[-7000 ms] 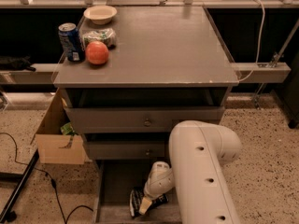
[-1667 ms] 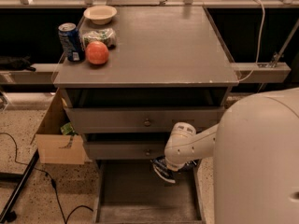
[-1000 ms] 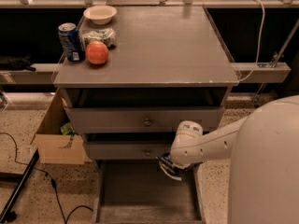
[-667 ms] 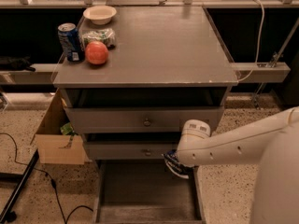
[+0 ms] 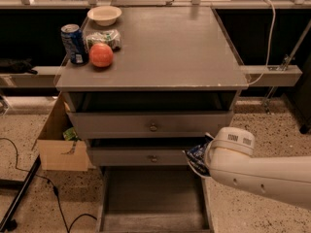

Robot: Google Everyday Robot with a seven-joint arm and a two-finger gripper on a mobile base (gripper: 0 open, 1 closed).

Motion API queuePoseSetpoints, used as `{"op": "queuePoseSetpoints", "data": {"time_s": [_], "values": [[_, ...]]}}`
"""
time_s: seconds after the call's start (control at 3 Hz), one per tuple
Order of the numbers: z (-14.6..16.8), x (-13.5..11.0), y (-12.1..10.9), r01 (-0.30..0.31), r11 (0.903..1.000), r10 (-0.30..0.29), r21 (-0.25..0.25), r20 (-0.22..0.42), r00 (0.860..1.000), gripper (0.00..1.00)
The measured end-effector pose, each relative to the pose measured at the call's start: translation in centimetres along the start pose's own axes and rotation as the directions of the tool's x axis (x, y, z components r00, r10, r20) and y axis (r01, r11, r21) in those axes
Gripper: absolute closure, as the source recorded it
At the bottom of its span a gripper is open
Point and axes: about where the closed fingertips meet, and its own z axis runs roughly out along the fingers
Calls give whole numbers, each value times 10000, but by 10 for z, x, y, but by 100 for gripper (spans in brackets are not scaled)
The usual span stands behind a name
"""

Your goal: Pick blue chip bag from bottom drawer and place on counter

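The gripper (image 5: 204, 159), clamped on the blue chip bag (image 5: 194, 155), has lifted it out of the bottom drawer (image 5: 153, 200); only placing on the counter (image 5: 165, 42) remains.

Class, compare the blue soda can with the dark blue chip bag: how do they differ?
The blue cylindrical soda can stands upright on the grey counter. The crinkled navy-blue chip bag is held aloft by the gripper, near the middle grey drawer. The can looks smooth, the bag crumpled. Both are blue.
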Motion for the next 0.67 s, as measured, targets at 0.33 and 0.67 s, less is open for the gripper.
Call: {"op": "queuePoseSetpoints", "data": {"time_s": [0.33, 0.67], "values": [[0, 0, 0, 0, 10000, 0, 0, 0, 10000, 100], [-35, -2, -21, -164, 9973, 131, 710, 459, 9989, 100]]}}
